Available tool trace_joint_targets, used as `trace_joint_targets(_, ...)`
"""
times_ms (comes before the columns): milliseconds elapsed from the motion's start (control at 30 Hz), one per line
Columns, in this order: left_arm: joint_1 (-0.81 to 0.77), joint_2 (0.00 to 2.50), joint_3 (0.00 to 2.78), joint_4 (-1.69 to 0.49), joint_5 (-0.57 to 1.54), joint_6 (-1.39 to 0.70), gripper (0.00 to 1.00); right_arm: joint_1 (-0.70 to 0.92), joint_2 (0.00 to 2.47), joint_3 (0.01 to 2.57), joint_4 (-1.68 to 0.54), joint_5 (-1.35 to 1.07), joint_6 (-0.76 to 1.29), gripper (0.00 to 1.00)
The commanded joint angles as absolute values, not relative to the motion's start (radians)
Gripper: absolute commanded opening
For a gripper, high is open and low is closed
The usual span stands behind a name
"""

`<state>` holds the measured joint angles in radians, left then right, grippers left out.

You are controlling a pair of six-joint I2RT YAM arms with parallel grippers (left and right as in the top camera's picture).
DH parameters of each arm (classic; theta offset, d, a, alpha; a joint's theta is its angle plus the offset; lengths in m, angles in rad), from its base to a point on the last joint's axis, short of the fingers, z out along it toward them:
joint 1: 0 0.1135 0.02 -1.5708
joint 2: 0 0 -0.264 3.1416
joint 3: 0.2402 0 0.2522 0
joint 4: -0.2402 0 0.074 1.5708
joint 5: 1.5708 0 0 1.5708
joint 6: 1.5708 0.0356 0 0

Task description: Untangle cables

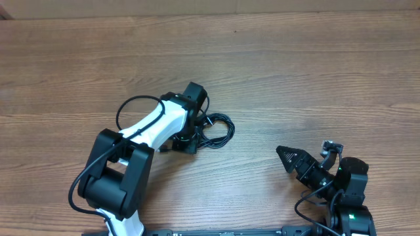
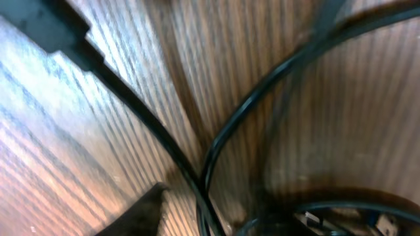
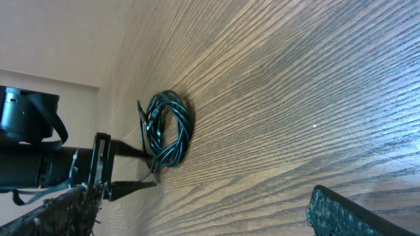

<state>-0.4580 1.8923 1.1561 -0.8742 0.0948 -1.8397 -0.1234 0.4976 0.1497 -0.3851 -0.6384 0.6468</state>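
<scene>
Cables (image 2: 216, 141) crossing right under the left gripper (image 3: 155, 170)
They coil at its fingertips, jaws half-narrowed, grip unclear; right gripper (image 1: 307, 152) spread wide, empty, well apart.

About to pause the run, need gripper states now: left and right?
Left gripper: down at the cables; about half open and closing.
Right gripper: open, holding nothing.

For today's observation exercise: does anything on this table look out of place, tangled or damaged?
Only the cables: they lie bunched in one overlapping coil, right at the left gripper, rather than separated. No damage or spill is visible.
</scene>
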Motion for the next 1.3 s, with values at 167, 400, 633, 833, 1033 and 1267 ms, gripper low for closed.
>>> trace_joint_targets(167,-0.554,1.904,1.128,-0.854,-0.016,-1.865,0.04,-0.119,0.497,0.171,-0.381,-0.629,0.627,0.99)
trace_joint_targets(400,-0.524,1.853,1.146,-0.879,-0.025,-1.622,0.04,-0.119,0.497,0.175,-0.388,-0.63,0.627,0.95)
trace_joint_targets(633,-0.473,1.671,1.261,-0.949,0.001,-1.335,0.04,-0.119,0.522,0.267,-0.501,-0.629,0.612,0.88)
trace_joint_targets(833,-0.471,1.53,1.299,-0.944,0.054,-1.324,0.04,-0.119,0.611,0.359,-0.565,-0.834,0.573,0.89)
trace_joint_targets(1033,-0.47,1.488,1.299,-0.944,0.155,-1.406,0.04,-0.118,0.687,0.359,-0.533,-1.082,0.574,0.89)
trace_joint_targets(1267,-0.47,1.489,1.299,-0.944,0.204,-1.637,0.04,-0.118,0.727,0.359,-0.532,-1.173,0.597,1.0)
